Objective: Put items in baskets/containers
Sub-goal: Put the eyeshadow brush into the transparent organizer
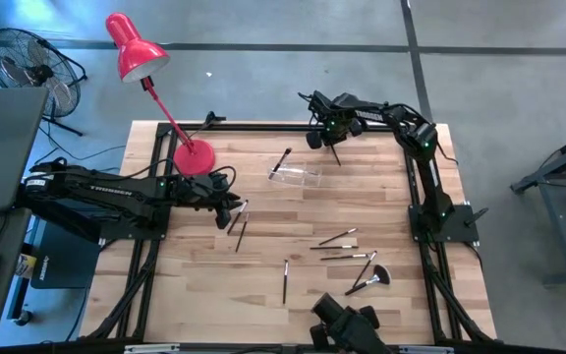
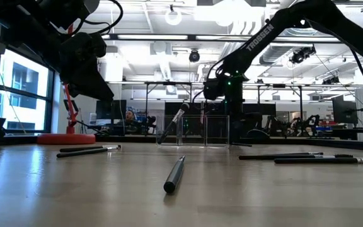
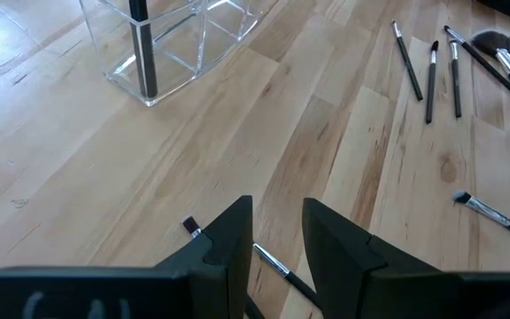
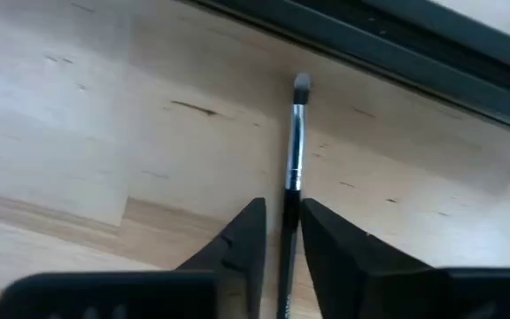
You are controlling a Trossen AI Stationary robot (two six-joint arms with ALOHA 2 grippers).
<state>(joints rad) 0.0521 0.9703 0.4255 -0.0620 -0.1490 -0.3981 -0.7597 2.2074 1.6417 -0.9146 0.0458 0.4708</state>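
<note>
One brush [image 1: 282, 160] in holder [image 1: 296, 175]. Right gripper [image 4: 282, 232] fingers closing on brush [image 4: 296, 133], far right. Left gripper [image 3: 277, 237] fingers narrow, empty, over two brushes [image 1: 239, 224]. Others loose on counter [image 1: 195, 285].

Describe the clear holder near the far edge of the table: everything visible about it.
The clear holder is a small see-through plastic box with straight walls and inner dividers, hard to pick out against the pale wooden table. It stands upright near the table's far edge, between the red lamp base and the right gripper. One dark-handled brush already leans in it, its head sticking out over the rim. Neither gripper touches it.
</note>
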